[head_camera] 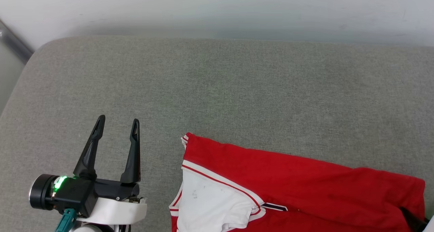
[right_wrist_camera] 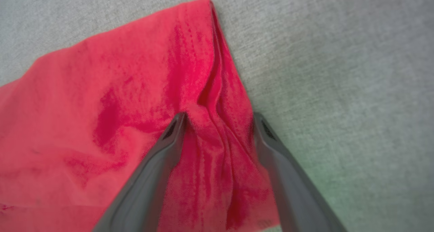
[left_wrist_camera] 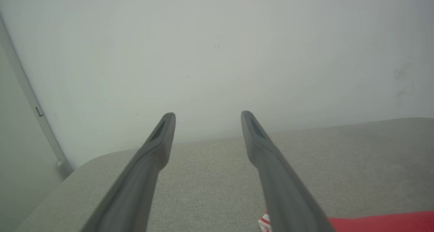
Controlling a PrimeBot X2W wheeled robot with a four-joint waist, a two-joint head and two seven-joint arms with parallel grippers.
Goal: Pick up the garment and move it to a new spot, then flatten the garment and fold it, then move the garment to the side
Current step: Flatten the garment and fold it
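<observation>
The garment (head_camera: 288,177) is red and lies rumpled on the grey padded surface at the lower right of the head view. Its white sleeve (head_camera: 210,201) with red-and-white striped trim faces the left. My left gripper (head_camera: 118,119) hovers open and empty to the left of the sleeve, apart from it. The left wrist view shows that gripper (left_wrist_camera: 208,114) above bare padding, with a strip of the garment (left_wrist_camera: 379,220) at the lower right. My right gripper (right_wrist_camera: 219,115) is open, its fingers straddling a raised fold near the edge of the garment (right_wrist_camera: 101,89).
The grey padded surface (head_camera: 217,89) stretches wide behind and left of the cloth. It ends in a rounded corner at the far left. A pale wall (head_camera: 217,8) runs along the back. A grey metal rail (head_camera: 13,44) slants down beside that corner.
</observation>
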